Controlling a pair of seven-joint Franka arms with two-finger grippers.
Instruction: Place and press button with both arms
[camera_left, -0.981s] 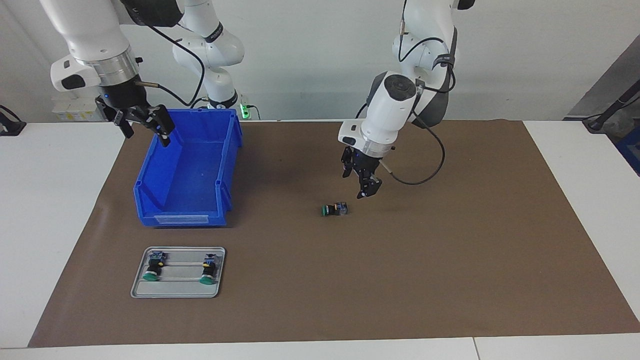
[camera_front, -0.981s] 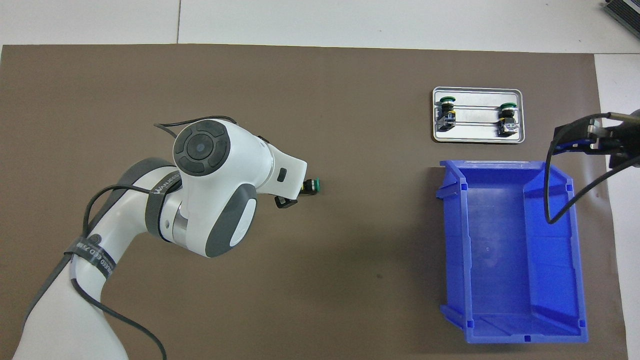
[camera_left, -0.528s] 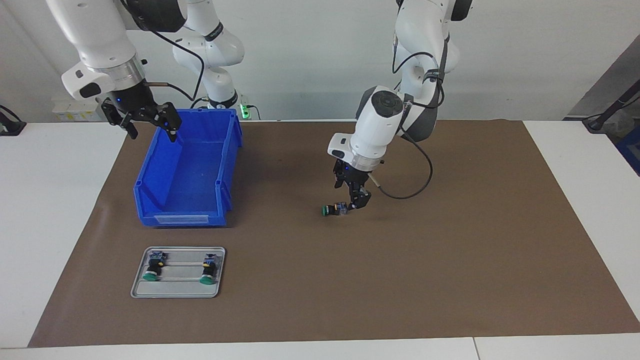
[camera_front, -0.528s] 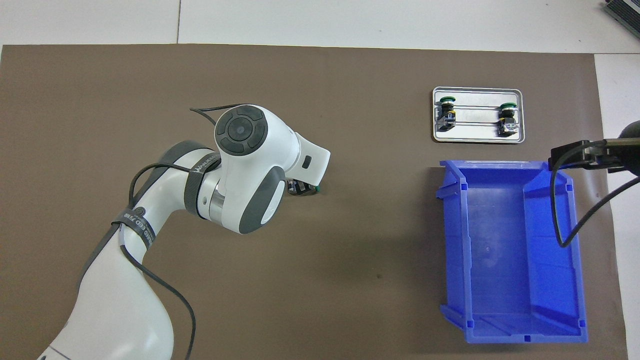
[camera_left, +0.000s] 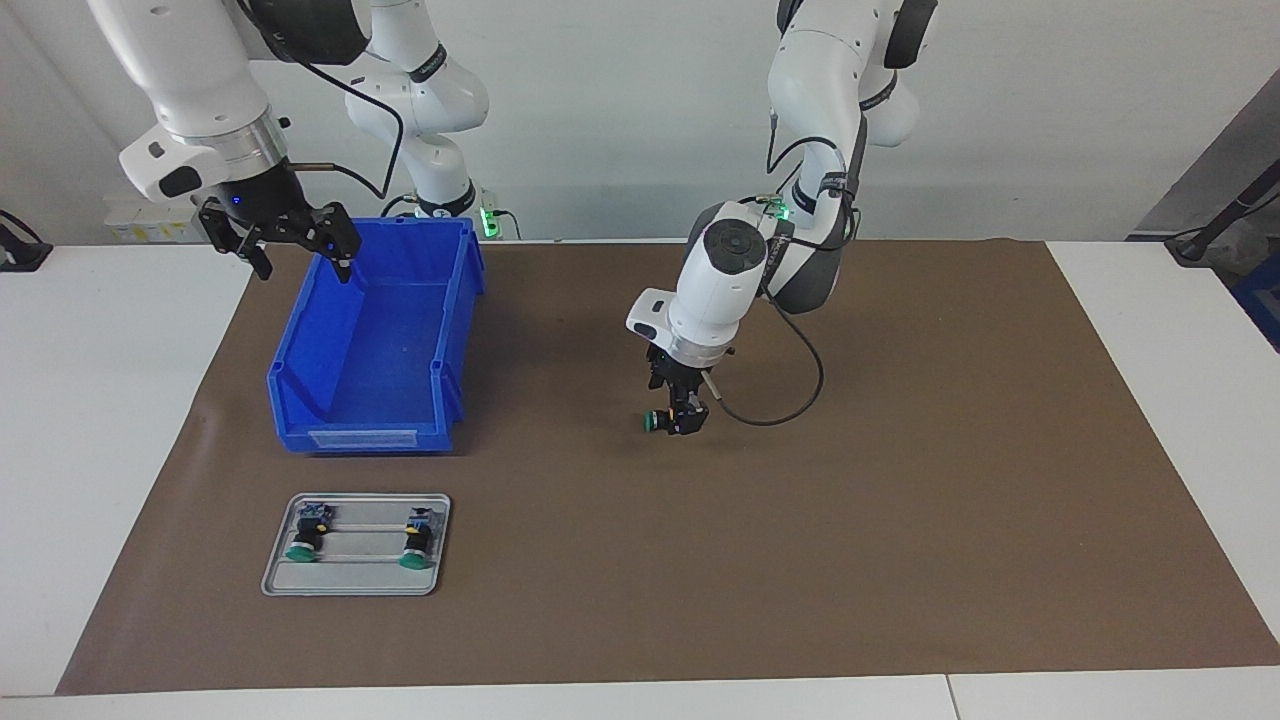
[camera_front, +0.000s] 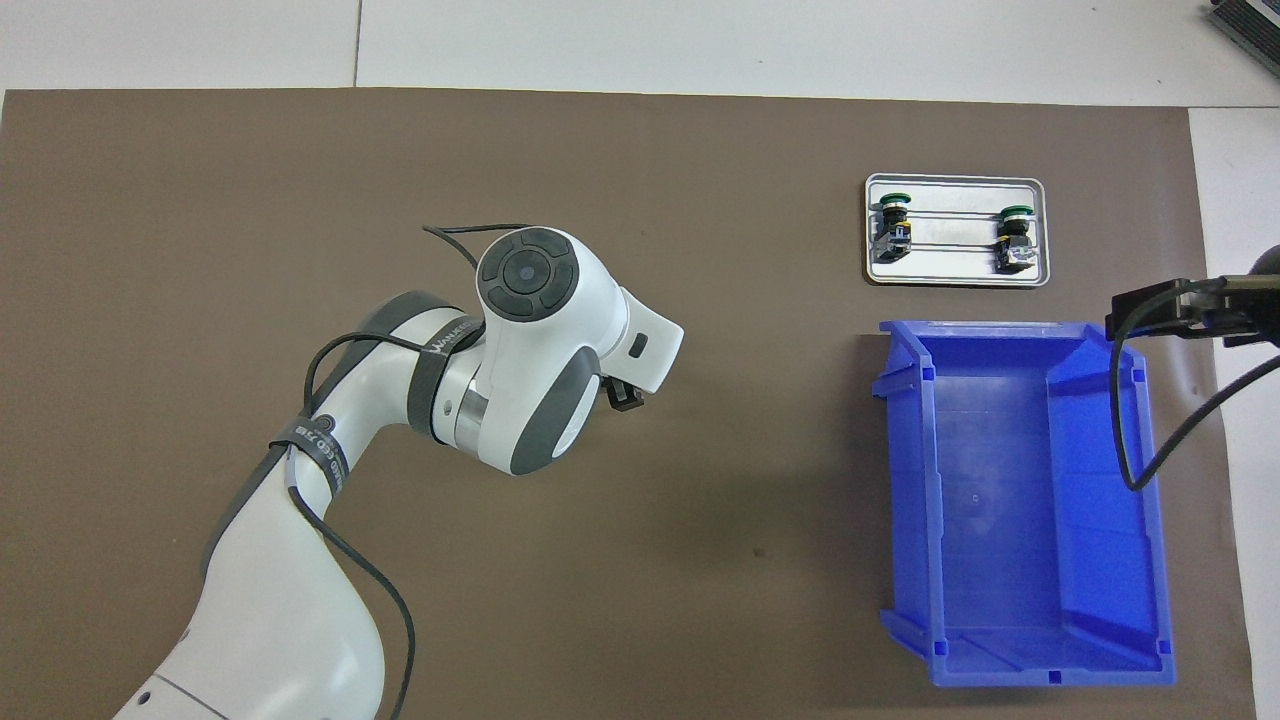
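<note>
The button (camera_left: 653, 421) lies on its side on the brown mat, its green cap pointing toward the right arm's end of the table. My left gripper (camera_left: 684, 423) has come down to just above it, open. In the overhead view the left arm's wrist (camera_front: 560, 350) covers the button. My right gripper (camera_left: 298, 262) hangs open and empty over the corner of the blue bin (camera_left: 375, 340) nearest the tray, where that arm waits.
A grey metal tray (camera_left: 360, 578) holding two more green-capped buttons (camera_left: 303, 541) (camera_left: 414, 546) lies farther from the robots than the bin. The bin (camera_front: 1000, 520) is empty. The tray (camera_front: 955, 268) sits near the mat's edge.
The left gripper moved sideways and down from above the mat to just above the button, still open. The right gripper shifted slightly over the bin's corner. The button has not moved.
</note>
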